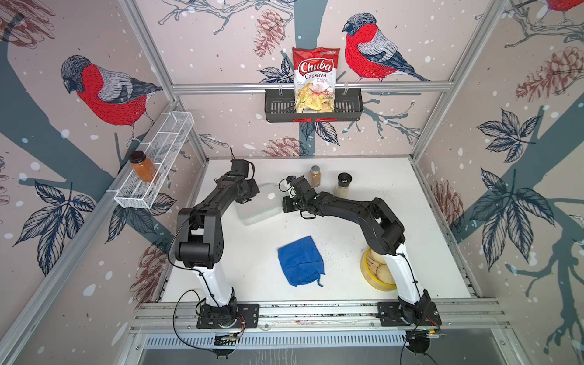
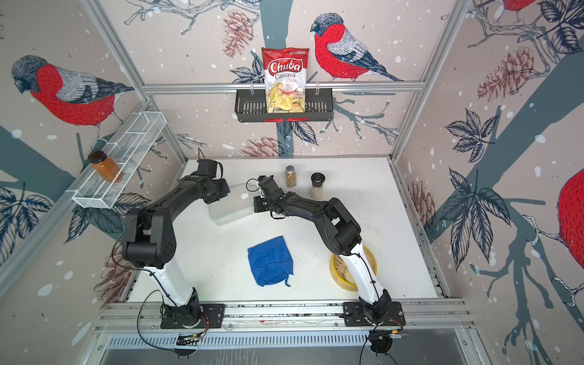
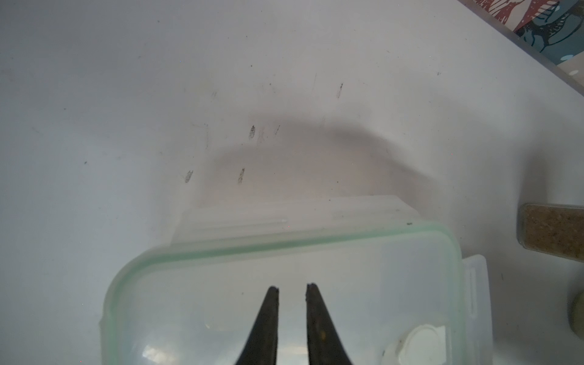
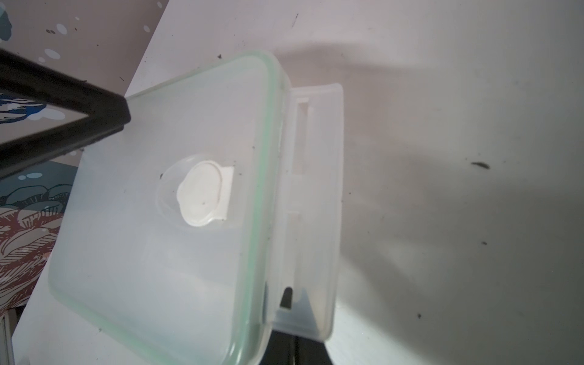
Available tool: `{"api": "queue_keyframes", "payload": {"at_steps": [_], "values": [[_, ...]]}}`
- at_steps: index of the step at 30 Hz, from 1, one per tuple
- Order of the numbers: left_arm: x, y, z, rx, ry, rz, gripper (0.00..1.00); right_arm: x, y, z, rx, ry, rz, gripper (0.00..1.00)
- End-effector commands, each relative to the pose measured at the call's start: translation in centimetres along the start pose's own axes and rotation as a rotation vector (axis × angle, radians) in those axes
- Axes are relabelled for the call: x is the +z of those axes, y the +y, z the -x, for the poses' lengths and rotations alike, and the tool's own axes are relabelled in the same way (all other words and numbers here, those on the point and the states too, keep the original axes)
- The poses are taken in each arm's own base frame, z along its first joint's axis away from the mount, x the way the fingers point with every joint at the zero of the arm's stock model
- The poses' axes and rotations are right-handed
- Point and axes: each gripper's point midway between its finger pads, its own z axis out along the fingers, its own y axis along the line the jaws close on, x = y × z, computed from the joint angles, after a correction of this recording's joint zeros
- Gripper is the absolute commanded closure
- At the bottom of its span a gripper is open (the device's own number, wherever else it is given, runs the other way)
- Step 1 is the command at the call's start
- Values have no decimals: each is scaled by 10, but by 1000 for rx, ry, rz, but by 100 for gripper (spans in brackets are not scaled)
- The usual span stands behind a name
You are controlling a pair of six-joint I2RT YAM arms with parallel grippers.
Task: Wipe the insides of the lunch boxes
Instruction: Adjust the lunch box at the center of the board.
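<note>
The lunch box sits toward the back of the white table, left of centre, between the two arms; only one box shows, and its lid looks still on, with the pale green rim and the white spot facing up. It is clear, thin plastic, so I judge it light, fairly stiff in the walls but springy in the lid, and slick enough to skate across the smooth table if pushed from one side only. The best holds look like the clip flap and the rim, not the flat glossy top. The right gripper has its fingers pressed together and seems to nip the edge of that flap at the box's right side. The left gripper hangs over the lid with its fingers a narrow gap apart and nothing between them; whether the tips touch the lid I cannot tell. The blue cloth lies crumpled well apart, nearer the front, untouched. A spice jar and a grinder stand near, behind the right arm
</note>
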Motion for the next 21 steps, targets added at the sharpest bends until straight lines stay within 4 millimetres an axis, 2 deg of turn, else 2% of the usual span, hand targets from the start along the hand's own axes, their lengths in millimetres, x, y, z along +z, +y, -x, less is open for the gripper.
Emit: {"api": "queue_keyframes", "payload": {"at_steps": [1, 5, 8, 10, 11, 13, 15, 17, 18, 21], "values": [[-6, 9, -34, -20, 87, -5, 82, 3, 2, 2, -8, 15, 27, 100], [-22, -1, -65, -64, 107, -94, 81, 8, 3, 10, -14, 9, 33, 100], [-35, -20, -82, -58, 115, -159, 81, 13, 2, 20, -27, 9, 29, 100], [-47, -30, -76, -52, 95, -181, 80, 14, -3, 23, -32, 16, 6, 100], [-56, -34, -62, -44, 57, -179, 80, 12, -5, 21, -34, 18, -2, 100], [-73, -36, -22, -10, -65, -122, 79, 8, -9, 13, -29, 17, -14, 100], [-83, -28, 25, 9, -209, -16, 76, 0, -12, 6, -18, 13, -15, 100], [-76, -10, 59, -16, -265, 80, 75, -7, -13, -2, -12, 16, -20, 100], [-65, 2, 71, -53, -259, 133, 75, -11, -12, -6, -14, 17, -25, 100], [-31, 21, 88, -83, -202, 220, 75, -24, -12, -19, -12, 19, -37, 100]]}}
